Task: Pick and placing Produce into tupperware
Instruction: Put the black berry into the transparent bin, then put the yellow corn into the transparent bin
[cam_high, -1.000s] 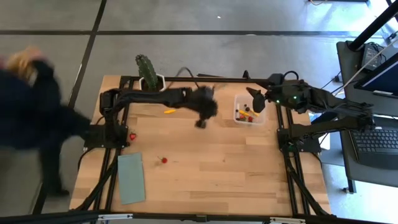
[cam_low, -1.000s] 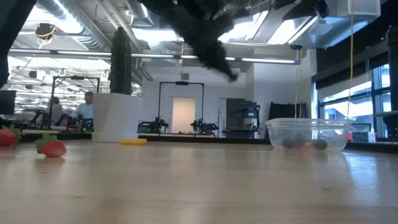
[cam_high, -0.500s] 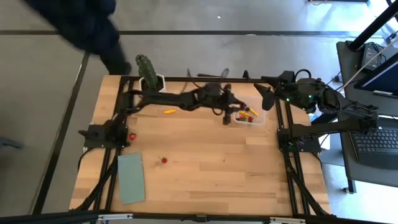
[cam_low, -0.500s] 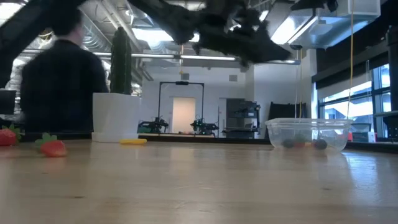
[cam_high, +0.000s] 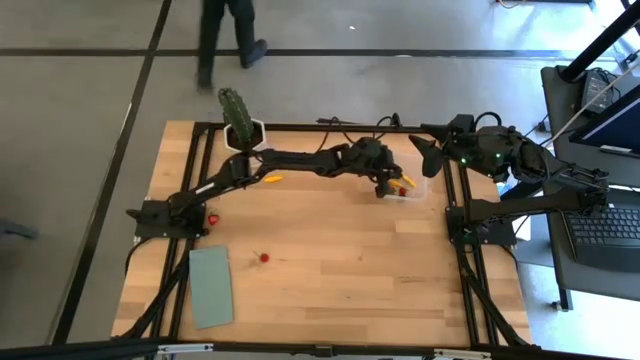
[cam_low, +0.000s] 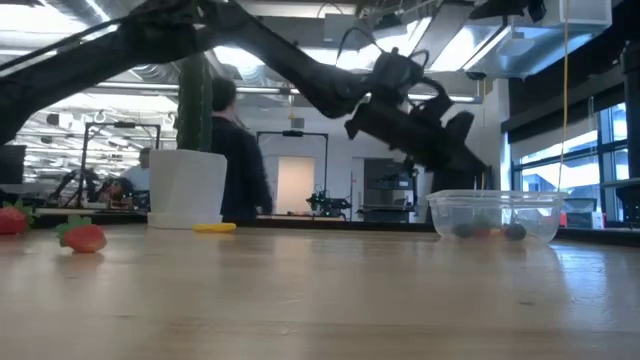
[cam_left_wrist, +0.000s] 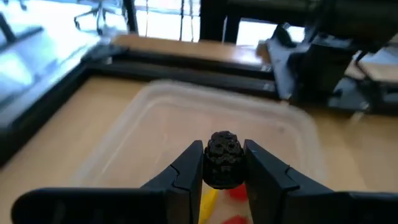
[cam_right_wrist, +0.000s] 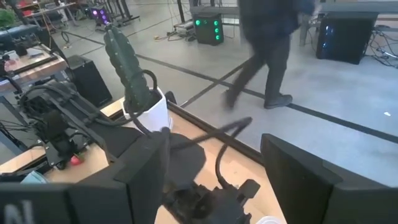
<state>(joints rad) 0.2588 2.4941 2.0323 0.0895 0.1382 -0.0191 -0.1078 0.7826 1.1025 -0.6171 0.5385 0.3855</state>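
My left gripper (cam_high: 390, 185) hangs over the clear tupperware (cam_high: 417, 191), shut on a dark, bumpy round berry (cam_left_wrist: 222, 158). In the low view this gripper (cam_low: 475, 163) slants down just above the tupperware's rim (cam_low: 495, 197). Red and yellow produce pieces (cam_left_wrist: 219, 198) lie on the tupperware's floor. My right gripper (cam_high: 416, 152) waits open and raised at the tupperware's far right corner, holding nothing. Loose on the table are a yellow piece (cam_high: 272, 179), a strawberry (cam_high: 264, 257) and another red piece (cam_high: 212, 219). My left gripper pinches the dark berry by its two opposite sides (cam_left_wrist: 209, 163) between its two fingertips (cam_left_wrist: 189, 169). The fingers come from the table's left, slanting downward. The berry is lifted clear, above the inside of the tupperware.
A green cactus in a white pot (cam_high: 241, 122) stands at the table's far edge, left of centre. A flat green pad (cam_high: 210, 285) lies near the front left. A person (cam_high: 226, 30) walks on the floor beyond the far edge.
My left gripper has swung toward the table's right edge and down, rolling as it went, from mid-table to above the tupperware. The person has walked from the table's left side round to beyond its far edge.
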